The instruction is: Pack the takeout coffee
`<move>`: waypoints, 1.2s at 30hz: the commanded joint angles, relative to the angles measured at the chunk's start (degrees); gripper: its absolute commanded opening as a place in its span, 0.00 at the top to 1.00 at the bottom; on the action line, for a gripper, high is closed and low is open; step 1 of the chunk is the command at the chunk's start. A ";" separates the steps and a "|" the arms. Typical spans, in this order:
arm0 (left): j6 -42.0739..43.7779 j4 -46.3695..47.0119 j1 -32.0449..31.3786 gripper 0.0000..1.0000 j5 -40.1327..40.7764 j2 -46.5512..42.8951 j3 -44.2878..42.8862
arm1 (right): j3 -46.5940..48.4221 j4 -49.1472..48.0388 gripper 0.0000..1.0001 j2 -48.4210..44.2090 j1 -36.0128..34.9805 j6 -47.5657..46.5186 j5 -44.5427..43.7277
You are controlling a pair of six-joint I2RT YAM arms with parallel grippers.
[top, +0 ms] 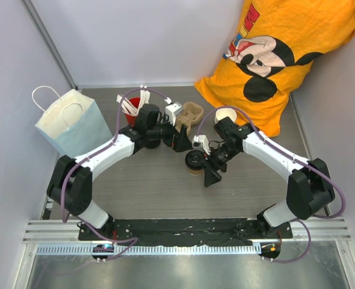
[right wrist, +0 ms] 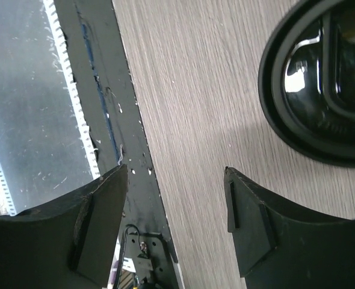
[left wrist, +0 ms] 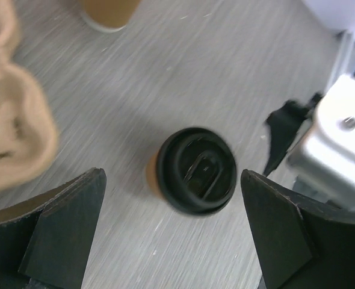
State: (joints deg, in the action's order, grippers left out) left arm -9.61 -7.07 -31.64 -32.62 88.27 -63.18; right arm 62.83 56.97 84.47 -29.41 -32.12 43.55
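The takeout coffee [top: 195, 160] is a brown kraft cup with a black lid, standing upright mid-table. My left gripper [top: 182, 143] hovers just behind and left of it, open and empty. In the left wrist view the lid [left wrist: 197, 170] sits between and beyond the spread fingers [left wrist: 63, 232], which do not touch it. My right gripper [top: 213, 173] is open and empty just to the cup's front right. In the right wrist view the lid [right wrist: 322, 84] lies at the upper right, outside the open fingers [right wrist: 256, 223].
A brown pulp carrier tray [top: 191, 115] and an open lidless kraft cup [top: 225, 115] stand behind the coffee. A red cup of white sticks [top: 132, 108] is at back left, beside a pale paper bag [top: 72, 125]. An orange shirt [top: 274, 54] fills the back right.
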 commanded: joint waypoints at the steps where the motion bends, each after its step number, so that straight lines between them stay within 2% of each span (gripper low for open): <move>1: -7.61 16.54 -0.53 0.00 -8.59 2.34 2.09 | -0.34 -3.88 0.29 1.66 0.84 -3.48 6.54; 2: -8.58 19.70 -0.53 0.00 -10.17 2.61 2.70 | -0.42 -4.23 0.29 2.10 1.02 -3.56 8.20; 9: -12.80 26.58 -0.88 0.00 -14.39 4.89 5.69 | -1.48 -7.30 0.29 4.74 6.63 -3.57 13.92; 17: -17.20 32.20 -1.23 0.00 -17.82 7.53 8.07 | -1.22 -9.33 0.29 6.67 7.35 -2.07 17.09; 25: -17.82 33.00 -1.85 0.00 -19.67 7.88 10.53 | -1.30 -10.56 0.29 8.26 8.05 -1.11 17.62; 36: -13.34 26.23 -1.85 0.00 -19.15 3.67 12.73 | -0.95 -17.06 0.29 7.38 10.51 3.11 15.60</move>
State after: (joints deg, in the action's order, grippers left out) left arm -25.08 21.10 -33.23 -50.39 95.50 -51.37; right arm 61.04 44.73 92.79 -19.46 -30.76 59.02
